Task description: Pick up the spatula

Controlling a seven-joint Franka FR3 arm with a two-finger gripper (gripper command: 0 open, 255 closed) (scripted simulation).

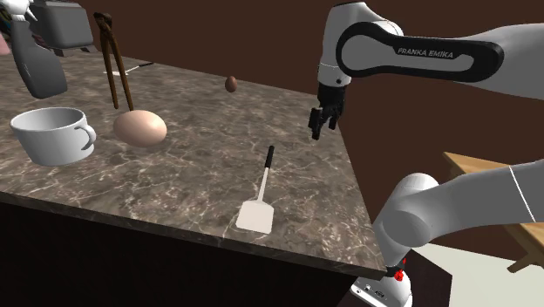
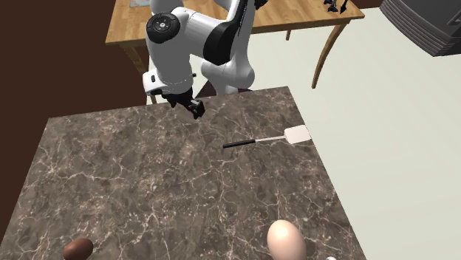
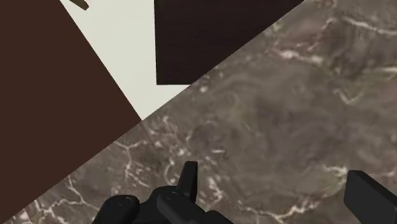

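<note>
1. My pincer [image 1: 320, 127] hangs over the counter [image 1: 174, 187], close to its edge. The fingers [image 3: 189, 179] are spread, with nothing between them.
2. The spatula [image 1: 263, 185] lies flat on the counter, apart from my pincer. Its black handle points toward the pincer, and its white blade is toward the shoulder view's near edge.
3. An egg [image 1: 139, 128] and a mug [image 1: 54, 135] stand well apart from the spatula, at the shoulder view's left.

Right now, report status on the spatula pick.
Gripper open, empty, over counter edge. Spatula flat on counter, untouched. Egg and cup well aside.
</note>
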